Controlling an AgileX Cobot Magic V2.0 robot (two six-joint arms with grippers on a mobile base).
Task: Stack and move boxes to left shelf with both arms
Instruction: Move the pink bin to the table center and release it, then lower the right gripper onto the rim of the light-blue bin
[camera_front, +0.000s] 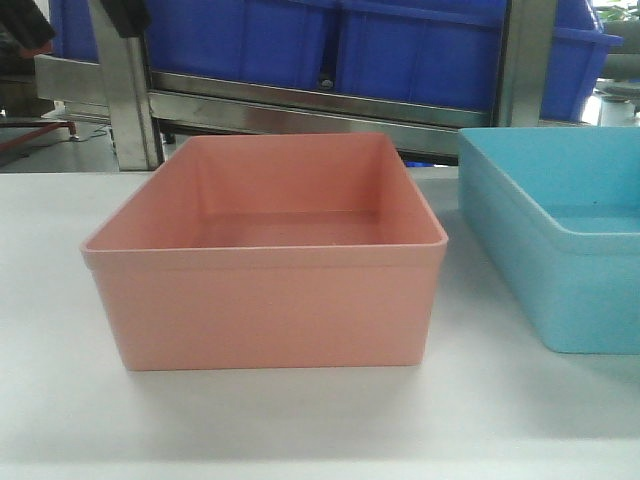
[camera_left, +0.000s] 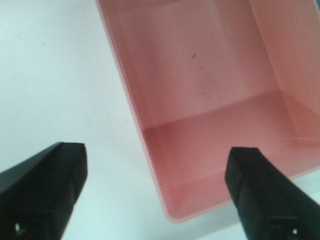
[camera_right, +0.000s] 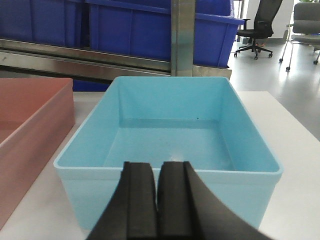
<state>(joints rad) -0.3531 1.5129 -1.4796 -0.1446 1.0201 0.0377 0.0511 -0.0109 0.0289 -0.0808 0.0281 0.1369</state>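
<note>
White desk (camera_front: 300, 430): pink box (camera_front: 270, 300) and blue box (camera_front: 560, 270) stood side by side, unstacked. Fingers of left gripper (camera_left: 157, 152) stood apart well above the pink wall, likely to grasp it; those of right gripper (camera_right: 159, 170) were pressed together.

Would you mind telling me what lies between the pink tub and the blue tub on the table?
Only a bare strip of white tabletop; the pink tub and blue tub stand apart, as the front-facing view shows.

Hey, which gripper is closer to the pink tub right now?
Left. The left gripper is open high above the pink tub's left side, one finger outside the wall, one over the inside. The right gripper is shut in front of the blue tub.
</note>
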